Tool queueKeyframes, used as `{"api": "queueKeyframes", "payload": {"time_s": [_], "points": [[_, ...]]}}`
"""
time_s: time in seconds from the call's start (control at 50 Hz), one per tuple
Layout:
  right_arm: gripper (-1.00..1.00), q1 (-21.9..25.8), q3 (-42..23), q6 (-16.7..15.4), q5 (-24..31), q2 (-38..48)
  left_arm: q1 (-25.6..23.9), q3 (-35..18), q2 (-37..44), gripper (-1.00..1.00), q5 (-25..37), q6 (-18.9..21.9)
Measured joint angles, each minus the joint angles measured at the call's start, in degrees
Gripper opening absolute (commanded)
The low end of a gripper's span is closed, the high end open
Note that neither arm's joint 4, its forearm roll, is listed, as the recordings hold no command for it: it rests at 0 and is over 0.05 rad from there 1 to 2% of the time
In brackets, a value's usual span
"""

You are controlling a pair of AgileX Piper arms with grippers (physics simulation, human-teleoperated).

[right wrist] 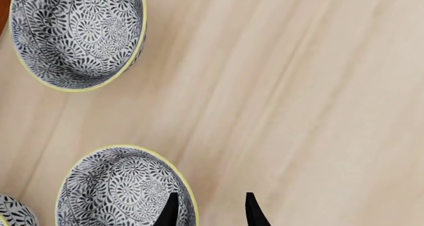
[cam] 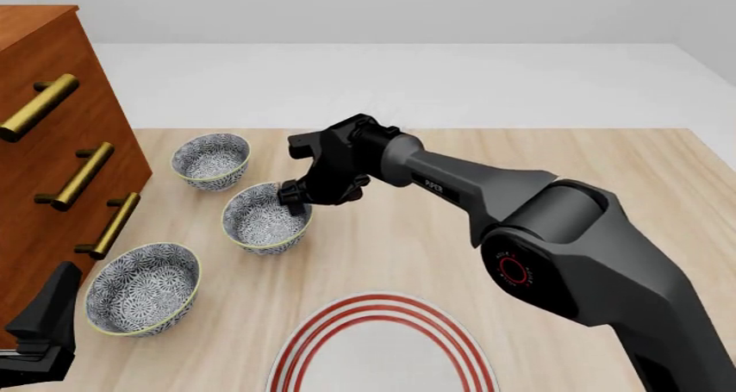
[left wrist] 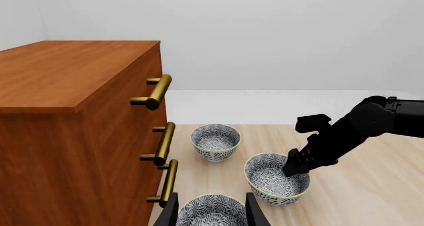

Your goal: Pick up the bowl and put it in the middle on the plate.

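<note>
Three patterned bowls stand left of centre. My right gripper (cam: 296,198) reaches down onto the middle bowl (cam: 267,217). In the right wrist view its open fingers straddle that bowl's (right wrist: 122,191) pale rim, one fingertip (right wrist: 170,212) inside and the other outside with a gap to the wall. The left wrist view shows the same gripper (left wrist: 295,169) at this bowl's (left wrist: 275,179) edge. The red-ringed white plate (cam: 380,345) lies at the near edge, partly cut off. My left gripper (cam: 40,323) waits open at the near left, just short of the nearest bowl (left wrist: 212,212).
A wooden drawer chest (cam: 46,142) with brass handles (left wrist: 159,89) fills the left side. The far bowl (cam: 212,159) stands close to it, and the nearest bowl (cam: 144,287) sits by its lower drawer. Another bowl (right wrist: 76,35) shows in the right wrist view.
</note>
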Motion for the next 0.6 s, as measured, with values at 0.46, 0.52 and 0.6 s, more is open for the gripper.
{"api": "queueKeyframes", "payload": {"time_s": [0.46, 0.52, 0.6], "points": [[-1.0, 1.04, 0.1, -1.15, -0.84, 0.15, 0.0, 0.0, 0.0, 1.0, 0.0, 0.0], [-1.0, 1.1, 0.17, -1.28, -0.94, 0.03, 0.0, 0.0, 0.0, 1.0, 0.0, 0.0], [-1.0, 1.13, 0.33, -1.36, -1.19, -0.16, 0.0, 0.0, 0.0, 1.0, 0.0, 0.0]]}}
